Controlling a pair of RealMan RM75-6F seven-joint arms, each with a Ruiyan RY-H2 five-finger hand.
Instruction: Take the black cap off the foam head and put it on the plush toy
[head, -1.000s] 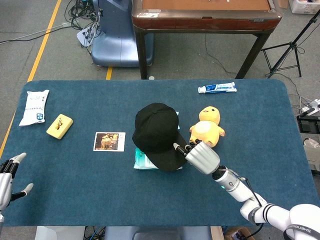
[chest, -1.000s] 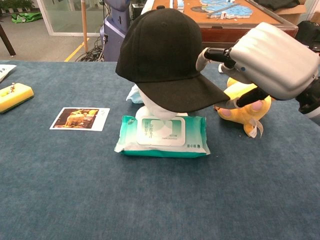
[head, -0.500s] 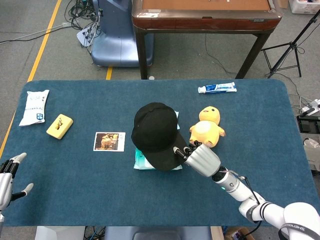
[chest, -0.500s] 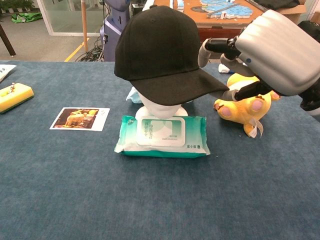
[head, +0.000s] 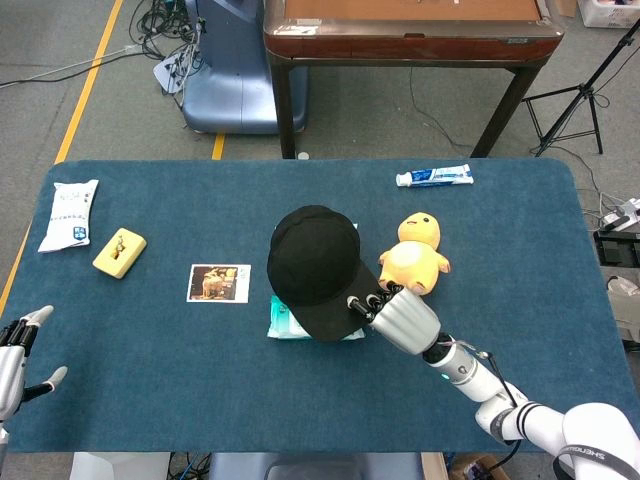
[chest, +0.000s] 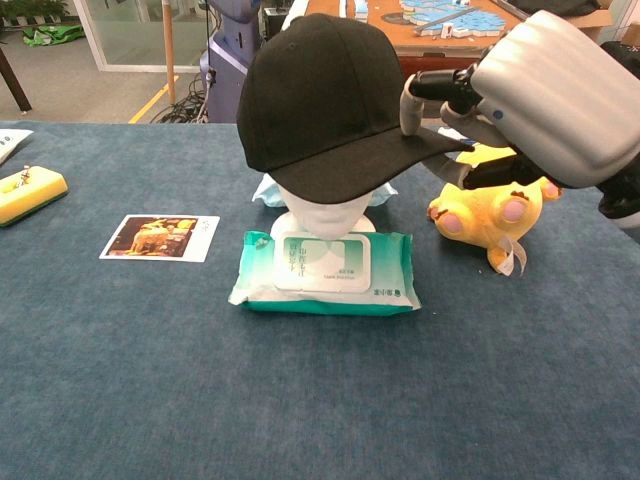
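Note:
The black cap (head: 315, 265) (chest: 330, 100) sits tilted on the white foam head (chest: 322, 213), brim raised toward the right. My right hand (head: 400, 318) (chest: 545, 95) pinches the brim's tip. The yellow plush toy (head: 414, 258) (chest: 492, 215) sits just right of the foam head, partly behind my hand in the chest view. My left hand (head: 18, 355) rests open at the table's near left corner, holding nothing.
A green wet-wipes pack (chest: 325, 272) lies in front of the foam head. A photo card (head: 218, 283), a yellow sponge (head: 119, 253) and a white packet (head: 69, 213) lie to the left. A toothpaste tube (head: 434, 177) lies at the back.
My right hand has lifted the brim, tipping the cap up and back on the foam head. The left hand has not moved.

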